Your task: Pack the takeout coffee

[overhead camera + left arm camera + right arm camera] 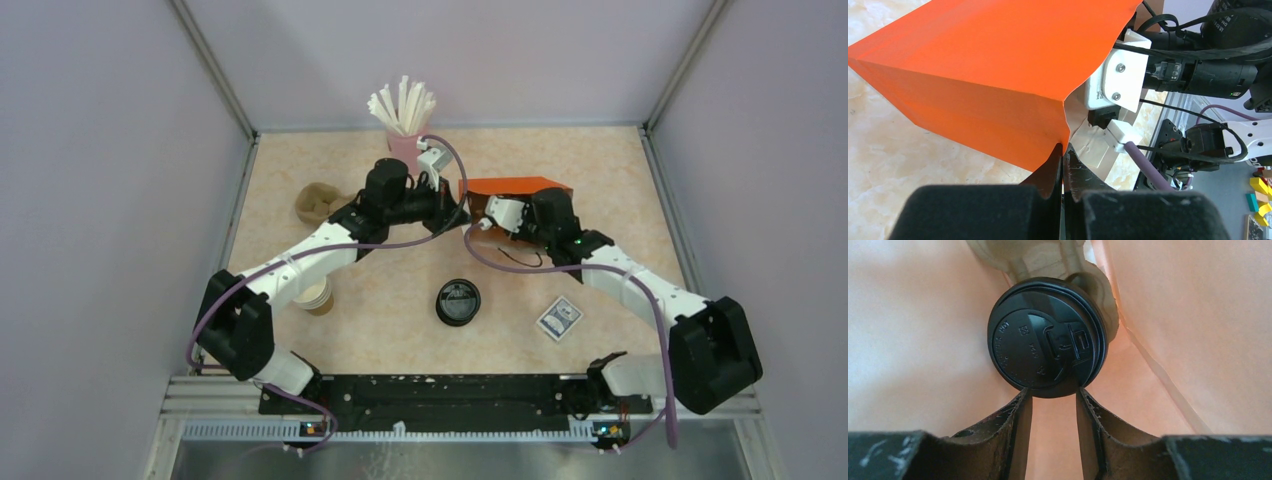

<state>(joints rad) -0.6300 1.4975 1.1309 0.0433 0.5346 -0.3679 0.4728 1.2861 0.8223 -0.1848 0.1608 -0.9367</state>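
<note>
The orange bag [515,187] lies on its side at the back of the table; its outer wall [988,75] fills the left wrist view. My left gripper [1064,150] is shut on the bag's mouth edge. The right arm reaches into that mouth, and its fingers are hidden in the top view. Inside the bag, the takeout coffee [1048,352] faces the right wrist camera with its black sip lid, against a beige moulded pulp piece [1048,260]. My right gripper [1054,395] stands partly open just below the lid's rim, with nothing between its fingers.
A pink cup of white straws [405,120] stands to the left of the bag. A brown pulp tray [318,203] lies at the back left. Nearer lie a lidless paper cup [318,296], a loose black lid [458,302] and a small blue packet [559,319].
</note>
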